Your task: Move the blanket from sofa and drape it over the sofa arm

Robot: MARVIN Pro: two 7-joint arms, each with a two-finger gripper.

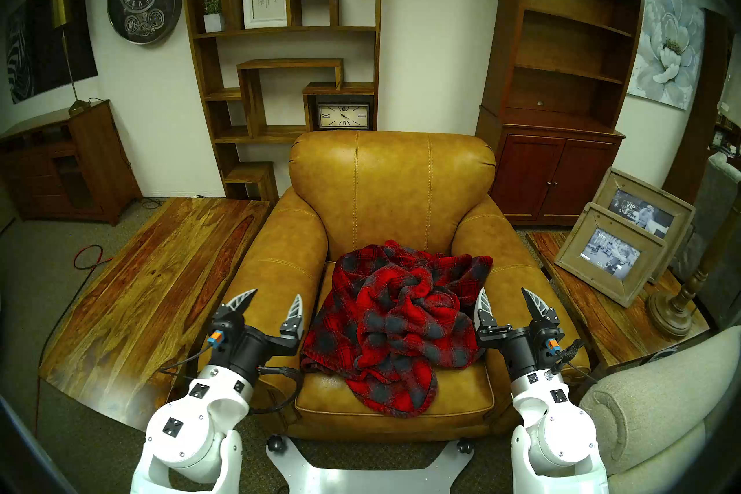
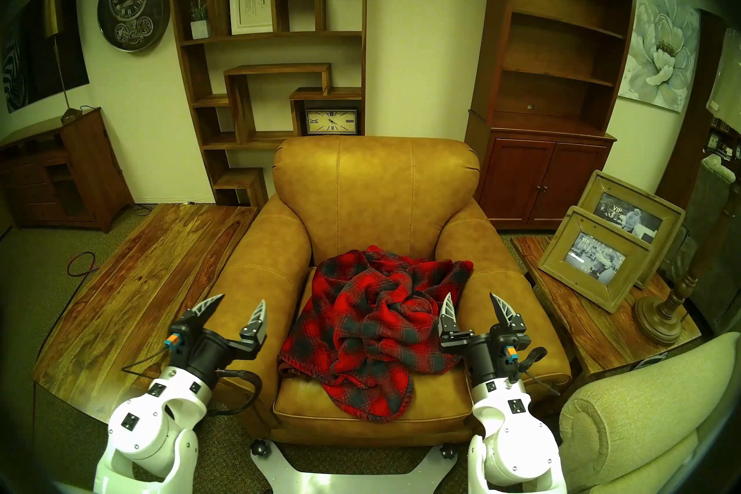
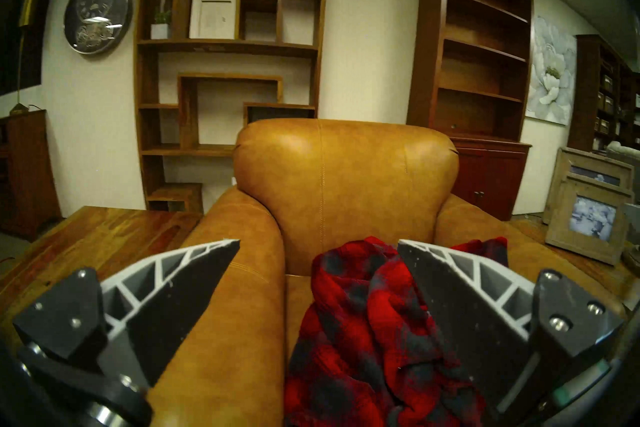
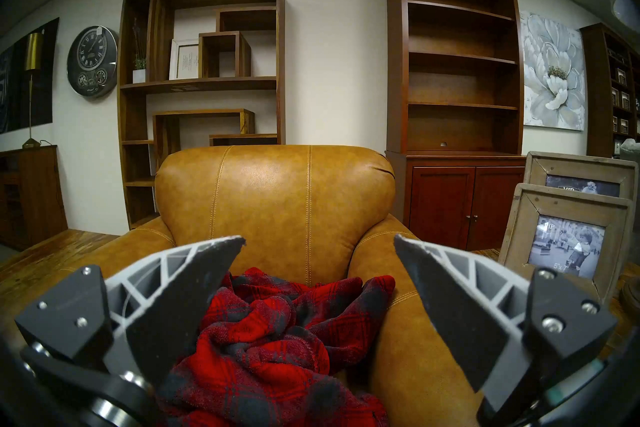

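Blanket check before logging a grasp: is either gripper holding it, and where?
Nothing is held. The left gripper and right gripper are both open, clear of the blanket crumpled on the seat.

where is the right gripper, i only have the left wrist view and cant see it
Observer: The head view shows the right gripper open above the right sofa arm, just beside the blanket and holding nothing.
Operator: how far forward does the blanket come
Observer: One flap reaches almost to the front edge of the seat cushion; the rest lies bunched in the middle of the seat.
Operator: is my left gripper over the blanket
Observer: No. The left gripper is open above the left sofa arm, off to the blanket's side.
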